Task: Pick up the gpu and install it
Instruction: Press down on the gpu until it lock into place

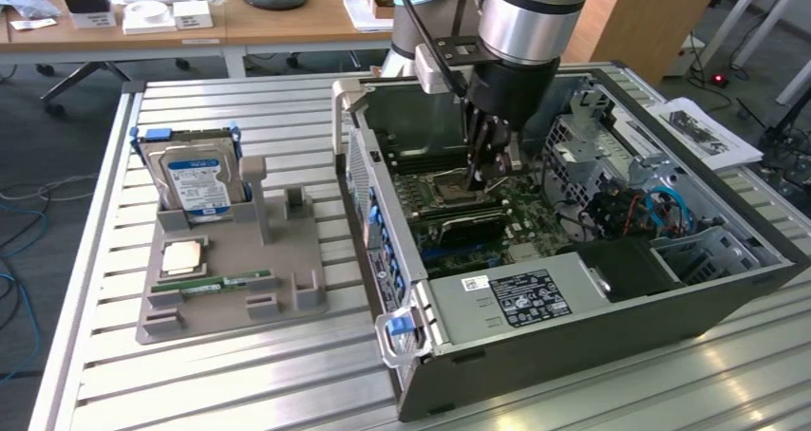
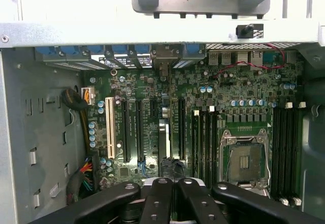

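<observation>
GPU [image 2: 162,140] stands edge-on in the motherboard [image 2: 152,89], seen in the wrist view as a thin greyish strip running between the long black expansion slots and ending directly under the jaws. In the exterior view it reads as a dark flat card [image 1: 462,227] just below the gripper [image 1: 488,177], upright on the board inside the open computer case [image 1: 609,289]. Gripper [image 2: 171,181] is lowered into the case; jaws are drawn fully together, the black finger links side by side with no gap visible between them. They sit right over the card's upper edge; they do not pinch that edge, but whether they press on it or merely hover cannot be told. CPU socket [image 2: 244,158] lies bare to one side of the jaws, near them, with black memory slots flanking it. White expansion slot [image 2: 109,127] sits on the opposite side of the jaws from the socket, beyond two black slots. Well away from the jaws, outside the case, a grey parts tray [image 1: 292,260] rests on the slatted table [image 1: 254,108]; it carries a silver hard drive [image 1: 197,179] standing upright and a green memory stick [image 1: 209,284] lying flat.
</observation>
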